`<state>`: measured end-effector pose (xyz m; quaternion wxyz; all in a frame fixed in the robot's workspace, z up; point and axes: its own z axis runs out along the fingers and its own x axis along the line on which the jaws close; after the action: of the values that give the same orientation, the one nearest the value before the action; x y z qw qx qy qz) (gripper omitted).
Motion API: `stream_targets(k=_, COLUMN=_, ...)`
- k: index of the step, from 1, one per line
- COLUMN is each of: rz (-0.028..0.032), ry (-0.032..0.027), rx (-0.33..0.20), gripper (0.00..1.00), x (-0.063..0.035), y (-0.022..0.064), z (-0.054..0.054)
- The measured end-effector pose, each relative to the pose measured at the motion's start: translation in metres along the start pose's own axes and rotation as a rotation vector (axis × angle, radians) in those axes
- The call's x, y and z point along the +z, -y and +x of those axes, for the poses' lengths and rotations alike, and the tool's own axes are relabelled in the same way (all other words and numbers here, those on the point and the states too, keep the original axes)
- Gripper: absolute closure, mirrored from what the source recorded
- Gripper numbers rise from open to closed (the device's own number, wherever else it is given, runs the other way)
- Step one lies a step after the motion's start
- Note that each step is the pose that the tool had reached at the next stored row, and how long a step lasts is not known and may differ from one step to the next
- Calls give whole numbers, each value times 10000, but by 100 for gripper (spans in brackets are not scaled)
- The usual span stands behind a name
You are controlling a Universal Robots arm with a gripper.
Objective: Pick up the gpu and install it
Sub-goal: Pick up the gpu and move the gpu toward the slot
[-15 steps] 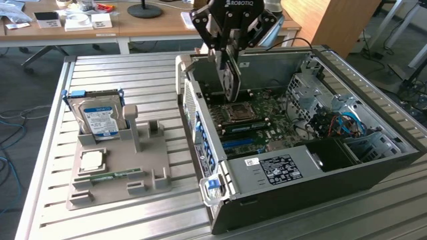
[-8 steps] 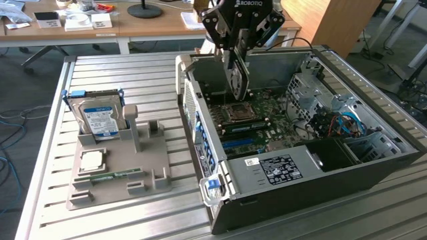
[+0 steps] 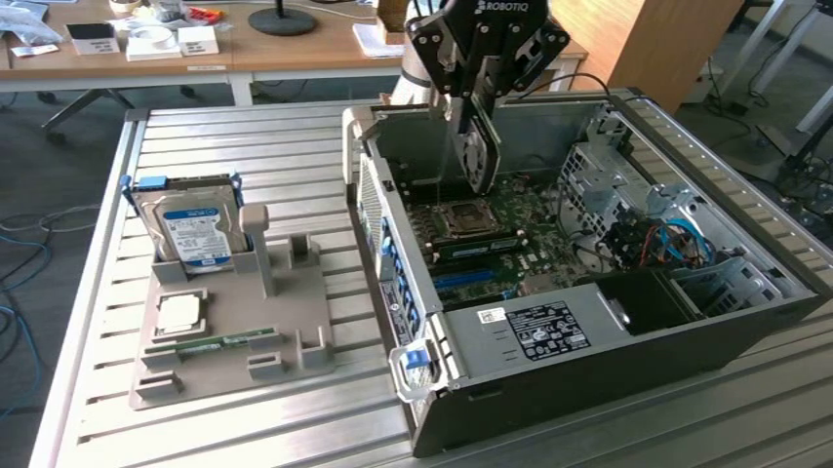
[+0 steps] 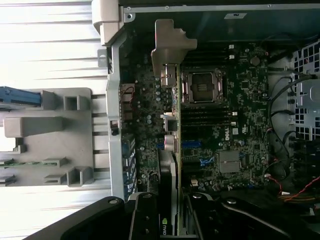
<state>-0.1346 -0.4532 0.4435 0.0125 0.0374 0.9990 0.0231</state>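
Note:
My gripper hangs over the open computer case and is shut on the gpu. The card hangs edge-down above the motherboard, near the CPU socket, and does not touch the board. In the wrist view the gpu is seen edge-on, a thin green board with its silver end bracket at the far end near the case's rear wall. The black fingers of my gripper clamp it from both sides. Blue expansion slots lie on the board beside the card.
A grey holder tray on the slatted metal table carries a blue-labelled hard drive, a CPU chip and a memory stick. Drive cages and cables fill the case's far side. Wooden desks stand behind.

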Motion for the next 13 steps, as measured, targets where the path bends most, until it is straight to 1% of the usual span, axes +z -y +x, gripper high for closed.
stream_targets(k=13, rz=0, ry=0, rx=0, gripper=73, x=5, y=-18, z=-179)
